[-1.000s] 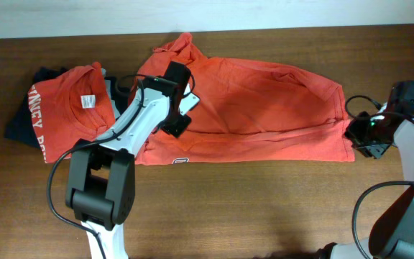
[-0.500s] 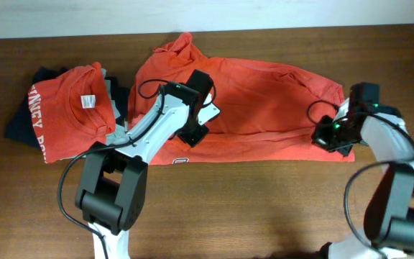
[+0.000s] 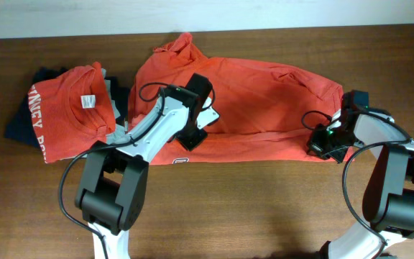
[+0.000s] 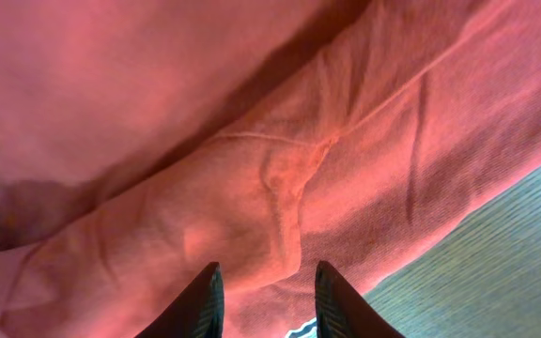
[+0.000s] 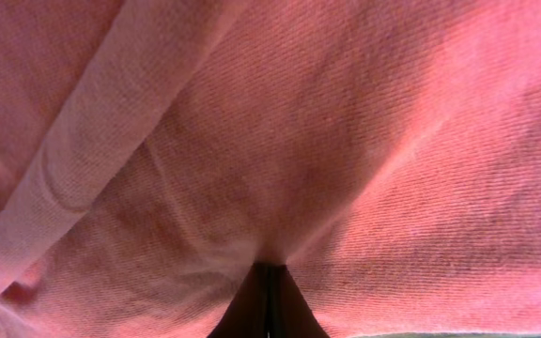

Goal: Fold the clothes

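One folded T-shirt (image 3: 70,108) was stacked near the table's (image 3: 264,216) left edge; the spread T-shirt (image 3: 264,93) — pinched by the right gripper (image 5: 269,274), left gripper (image 4: 267,282) parted, empty — was judged half-folded.

Two orange-red T-shirts (image 3: 264,101), perhaps two darker garments (image 3: 19,124).

spread T-shirt (image 3: 264,101) centre of table (image 3: 250,208) | folded pile (image 3: 67,115) left of it

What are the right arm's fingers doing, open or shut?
Shut on the orange shirt: in the wrist view the right fingers meet with no gap, and the cloth puckers toward their tips.
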`<state>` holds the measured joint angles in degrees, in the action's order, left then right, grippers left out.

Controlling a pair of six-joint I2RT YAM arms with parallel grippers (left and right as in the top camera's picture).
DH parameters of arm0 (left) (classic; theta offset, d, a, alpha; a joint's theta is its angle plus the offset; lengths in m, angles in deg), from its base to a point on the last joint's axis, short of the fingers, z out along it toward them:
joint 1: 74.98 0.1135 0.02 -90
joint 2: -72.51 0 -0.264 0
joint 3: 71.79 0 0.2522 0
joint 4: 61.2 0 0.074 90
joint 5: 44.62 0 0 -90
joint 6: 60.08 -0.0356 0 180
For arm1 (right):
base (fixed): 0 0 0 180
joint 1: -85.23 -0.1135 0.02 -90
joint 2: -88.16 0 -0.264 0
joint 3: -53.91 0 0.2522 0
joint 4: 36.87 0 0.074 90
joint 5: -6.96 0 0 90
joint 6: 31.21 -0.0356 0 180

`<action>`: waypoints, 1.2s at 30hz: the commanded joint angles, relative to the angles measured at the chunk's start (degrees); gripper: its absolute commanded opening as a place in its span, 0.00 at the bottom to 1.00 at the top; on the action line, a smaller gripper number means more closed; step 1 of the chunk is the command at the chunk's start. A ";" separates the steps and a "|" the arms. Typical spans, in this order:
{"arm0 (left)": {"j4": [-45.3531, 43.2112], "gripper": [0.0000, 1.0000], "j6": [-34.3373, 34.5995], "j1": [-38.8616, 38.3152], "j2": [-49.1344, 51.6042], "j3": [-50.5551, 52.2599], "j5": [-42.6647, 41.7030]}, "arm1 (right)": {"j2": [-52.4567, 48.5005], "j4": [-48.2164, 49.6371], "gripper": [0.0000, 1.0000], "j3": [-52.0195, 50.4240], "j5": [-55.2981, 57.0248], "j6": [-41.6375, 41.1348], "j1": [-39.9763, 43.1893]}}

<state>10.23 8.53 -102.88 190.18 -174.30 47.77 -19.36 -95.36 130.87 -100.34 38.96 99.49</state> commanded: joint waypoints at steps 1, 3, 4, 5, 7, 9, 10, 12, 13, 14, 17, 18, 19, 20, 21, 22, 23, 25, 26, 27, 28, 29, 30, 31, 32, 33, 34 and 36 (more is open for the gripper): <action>-1.31 0.33 -1.05 -0.46 0.52 1.51 1.01 | -2.64 1.09 0.04 -0.44 -0.07 -0.83 -0.44; -2.05 0.33 -1.07 -0.61 0.52 1.51 1.84 | -2.64 1.09 0.04 -0.44 -0.04 -1.07 -0.42; -2.23 0.33 -1.07 -0.61 0.52 1.51 2.32 | -2.64 1.09 0.04 -0.44 -0.07 -1.27 -0.42; -2.34 0.33 -1.09 -0.59 0.68 1.53 2.62 | -2.64 1.09 0.04 -0.44 -0.04 -1.55 -0.42; -2.08 0.33 -1.27 -0.70 1.49 1.53 2.56 | -2.64 1.09 0.04 -0.44 -0.04 -1.62 -0.42; -0.92 0.33 -1.27 -1.20 2.71 1.53 2.54 | -2.64 1.09 0.04 -0.44 -0.04 -1.64 -0.42; -0.37 0.33 -1.27 -1.51 3.41 1.53 2.56 | -2.64 1.09 0.04 -0.44 -0.04 -1.62 -0.42; 0.28 0.33 -1.25 -2.32 4.66 1.53 2.58 | -2.64 1.09 0.04 -0.44 -0.04 -1.64 -0.39; 0.26 0.33 -1.25 -2.91 5.51 1.53 2.64 | -2.64 1.09 0.04 -0.44 -0.04 -1.62 -0.37; 0.11 0.34 -1.22 -3.19 5.99 1.53 3.06 | -2.64 1.09 0.04 -0.44 -0.04 -1.64 -0.37; 0.02 0.29 -1.20 -3.61 6.75 1.51 5.46 | -2.64 1.07 0.04 -0.44 -0.04 -1.62 -0.37; -0.15 0.21 -0.61 -3.61 6.93 1.51 6.91 | -2.64 1.09 0.04 -0.44 -0.04 -1.62 -0.37; -0.44 0.14 0.61 -3.61 6.97 1.51 8.46 | -2.64 1.09 0.04 -0.44 -0.04 -1.62 -0.37; -0.81 0.11 1.88 -3.61 6.97 1.51 10.29 | -2.64 1.09 0.04 -0.44 -0.04 -1.62 -0.37; -1.27 0.08 3.04 -3.61 6.93 1.42 12.61 | -2.64 1.09 0.04 -0.44 -0.04 -1.62 -0.37; -1.46 0.02 5.40 -3.56 6.93 0.79 17.55 | -2.64 1.09 0.04 -0.44 -0.04 -1.62 -0.37; -1.51 0.00 6.36 -3.54 6.93 0.44 19.85 | -2.64 1.09 0.04 -0.44 -0.04 -1.62 -0.37; -1.49 0.01 7.02 -3.54 6.93 -0.50 22.77 | -2.64 1.09 0.04 -0.44 -0.04 -1.62 -0.37; -1.49 0.01 7.02 -3.54 6.93 -0.92 23.26 | -2.64 1.09 0.04 -0.44 -0.02 -1.62 -0.37; -1.49 0.01 7.02 -3.54 6.93 -1.46 23.63 | -2.64 1.07 0.04 -0.44 -0.04 -1.62 -0.37; -1.46 0.01 7.02 -3.54 6.93 -2.10 23.61 | -2.64 1.05 0.04 -0.44 -0.04 -1.62 -0.37; -1.42 0.01 7.02 -3.56 6.93 -2.82 23.63 | -2.64 1.03 0.04 -0.44 -0.04 -1.62 -0.37; -1.36 0.01 7.02 -3.56 6.93 -3.56 23.61 | -2.64 0.96 0.04 -0.44 -0.04 -1.62 -0.37; -0.94 0.01 6.99 -3.56 6.93 -4.68 23.61 | -2.64 0.83 0.04 -0.44 -0.02 -1.62 -0.37; -0.07 0.00 6.99 -3.63 6.93 -5.77 23.61 | -2.64 0.66 0.04 -0.44 -0.02 -1.62 -0.37; 1.25 0.01 7.02 -3.69 6.93 -7.10 23.56 | -2.64 0.59 0.04 -0.44 -0.02 -1.62 -0.37; 2.40 0.01 7.02 -3.72 6.93 -8.13 23.56 | -2.64 0.46 0.04 -0.44 -0.02 -1.62 -0.37; 5.25 0.00 6.99 -3.72 6.93 -10.62 23.56 | -2.64 0.11 0.04 -0.44 0.61 -1.64 -0.37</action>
<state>12.70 14.56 -106.84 196.72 -180.70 67.58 -19.80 -94.90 130.89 -102.53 37.77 99.49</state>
